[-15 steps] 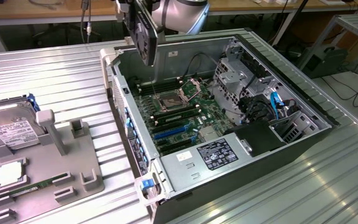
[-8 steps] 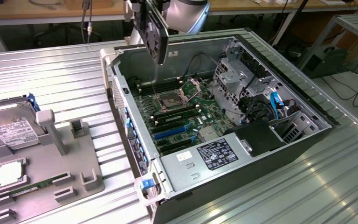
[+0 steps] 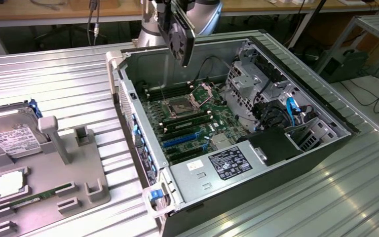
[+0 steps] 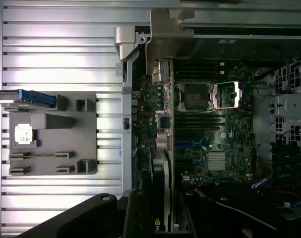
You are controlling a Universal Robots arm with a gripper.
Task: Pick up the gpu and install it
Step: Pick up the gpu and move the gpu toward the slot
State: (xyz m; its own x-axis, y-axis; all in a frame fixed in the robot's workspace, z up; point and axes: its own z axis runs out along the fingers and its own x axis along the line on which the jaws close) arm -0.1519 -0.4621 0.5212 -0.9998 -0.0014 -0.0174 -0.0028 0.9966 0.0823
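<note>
Robot claw (image 4: pixel 160 215) clamped shut on the gpu (image 3: pixel 179 37), the card hanging directly beneath it, long axis roughly level, high above the motherboard (image 3: pixel 189 118) inside the open computer case (image 3: pixel 127 89).

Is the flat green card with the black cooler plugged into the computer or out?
Out. The green-and-black gpu hangs from the gripper above the open grey computer case, clear of its green motherboard.

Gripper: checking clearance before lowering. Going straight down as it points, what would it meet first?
Probably the motherboard inside the open computer case: the gpu held by the gripper would touch there first, though depth is unclear.
</note>
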